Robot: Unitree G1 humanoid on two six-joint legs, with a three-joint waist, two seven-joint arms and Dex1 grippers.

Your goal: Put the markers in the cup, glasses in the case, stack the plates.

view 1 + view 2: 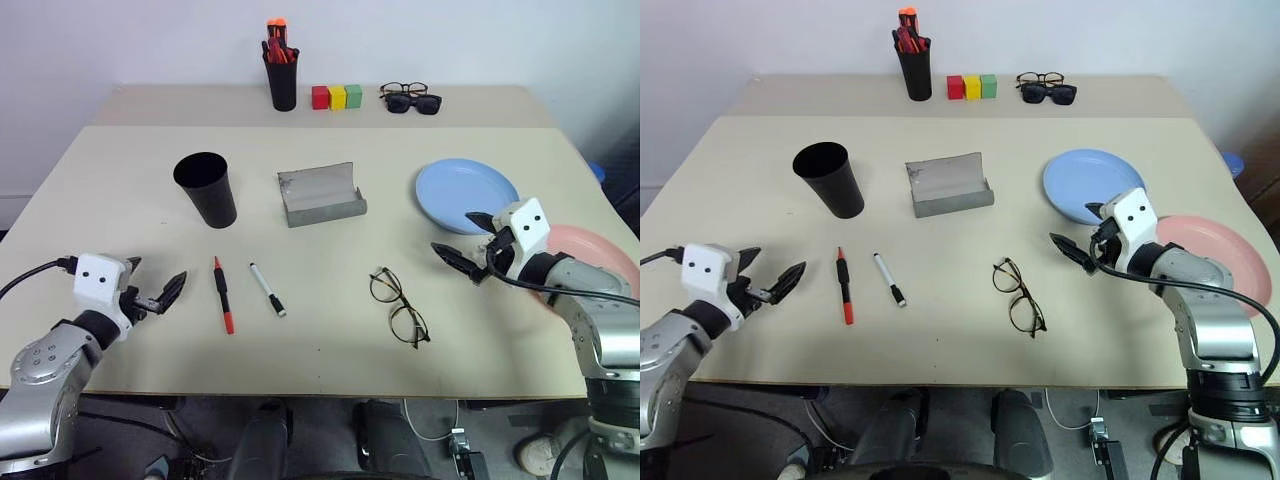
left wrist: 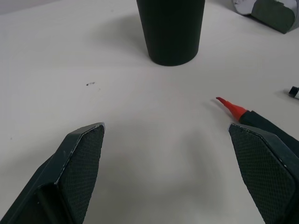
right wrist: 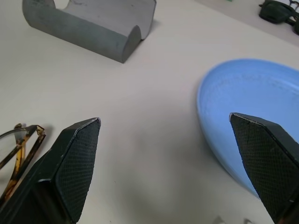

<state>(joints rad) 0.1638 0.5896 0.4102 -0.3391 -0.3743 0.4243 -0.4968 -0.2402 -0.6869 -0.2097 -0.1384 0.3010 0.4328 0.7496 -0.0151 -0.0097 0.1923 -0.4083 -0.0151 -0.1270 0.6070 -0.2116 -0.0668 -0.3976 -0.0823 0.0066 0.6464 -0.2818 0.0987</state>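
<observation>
A: Black cup (image 1: 206, 187) looked empty from above, nothing poking over its rim. So no part of the job was done yet?

B: Seemed so, judging by the layout. Using the cup as landmark: red marker (image 1: 223, 294) lay flat on the table (image 1: 120, 200) nearer the robot than the cup, white marker (image 1: 267, 289) just to its right, both well apart from the cup.

A: And the case?

B: Grey case (image 1: 320, 196) stood open to the cup's right, silvery lining showing, nothing inside. Glasses (image 1: 399, 306) lay further right & nearer the robot, on the bare table, apart from the case.

A: Plates?

B: Blue plate (image 1: 465, 194) sat far right of the cup, pink plate (image 1: 598, 255) beyond it & closer to the robot, partly behind the right arm. Couldn't tell if the rims touched; not stacked either way.

A: Grippers?

B: Left gripper (image 1: 152, 290) hovered nearer the robot than the cup, left of the red marker, fingers spread wide, holding nothing. Right gripper (image 1: 468, 250) hung over the table btwn glasses & blue plate, jaws wide apart too, empty.

A: Other containers?

B: Slim pen pot (image 1: 282, 80) behind the cup near the wall, orange-red pens (image 1: 277, 42) bunched in it. Not part of the job. All three steps left, by the look of it.
</observation>
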